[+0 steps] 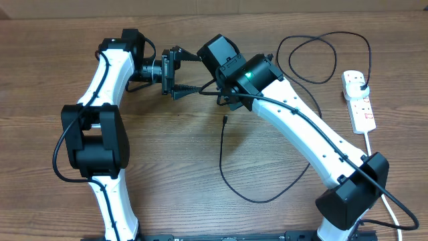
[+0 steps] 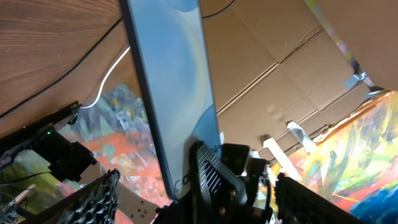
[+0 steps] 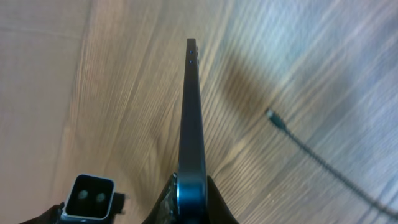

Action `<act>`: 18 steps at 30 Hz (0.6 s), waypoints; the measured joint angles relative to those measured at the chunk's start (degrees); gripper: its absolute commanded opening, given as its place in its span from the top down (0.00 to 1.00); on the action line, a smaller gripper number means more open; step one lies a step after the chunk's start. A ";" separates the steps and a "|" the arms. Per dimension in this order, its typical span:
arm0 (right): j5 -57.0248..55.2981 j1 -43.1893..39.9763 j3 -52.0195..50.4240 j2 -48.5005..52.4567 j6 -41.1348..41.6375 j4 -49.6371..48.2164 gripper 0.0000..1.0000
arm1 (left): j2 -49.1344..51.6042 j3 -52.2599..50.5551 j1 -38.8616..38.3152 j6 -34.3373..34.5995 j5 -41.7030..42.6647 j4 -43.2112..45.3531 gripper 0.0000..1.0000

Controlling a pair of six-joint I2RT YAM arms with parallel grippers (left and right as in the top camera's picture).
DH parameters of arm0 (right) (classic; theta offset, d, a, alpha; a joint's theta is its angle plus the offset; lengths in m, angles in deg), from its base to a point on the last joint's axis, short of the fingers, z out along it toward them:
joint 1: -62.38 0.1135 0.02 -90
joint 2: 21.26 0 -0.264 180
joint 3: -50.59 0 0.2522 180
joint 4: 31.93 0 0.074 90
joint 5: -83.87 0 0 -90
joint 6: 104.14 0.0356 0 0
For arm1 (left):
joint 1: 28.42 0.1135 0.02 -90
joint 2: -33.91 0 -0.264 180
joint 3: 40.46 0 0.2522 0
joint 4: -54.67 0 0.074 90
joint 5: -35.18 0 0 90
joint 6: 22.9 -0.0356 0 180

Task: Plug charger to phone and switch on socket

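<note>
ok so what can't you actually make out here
Overhead: the flat blue-screened phone is hidden by the right arm's black wrist.
Overhead: on the white power strip, the red switches are too small to read.
Right wrist: the connector tip of the thin black cable and the phone's far end are blurred.

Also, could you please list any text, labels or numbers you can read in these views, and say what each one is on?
Phone screen: a pale first letter, roughly "G", shows low in the left wrist view; the middle of the word is covered, with more letters showing right of the black gripper part.
Power strip: red marks by the switches, too small to read.
Nothing else in the three views bears readable text.
</note>
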 measured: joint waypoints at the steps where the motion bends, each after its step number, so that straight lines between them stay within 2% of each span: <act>1: 1.05 0.00 0.00 0.00 1.90 -0.02 0.96 | 0.00 0.00 0.00 0.74 0.00 0.00 0.19; 3: 2.67 0.02 0.00 0.00 6.08 -0.81 0.96 | 0.00 0.00 0.00 1.88 0.02 0.00 0.20; 8: 4.09 0.02 0.00 0.00 9.88 -6.12 0.96 | 0.00 0.00 0.00 4.09 0.00 0.00 0.21; 18: 6.60 0.02 0.00 0.00 11.30 -9.68 0.96 | 0.00 0.00 0.00 10.01 0.00 0.02 0.25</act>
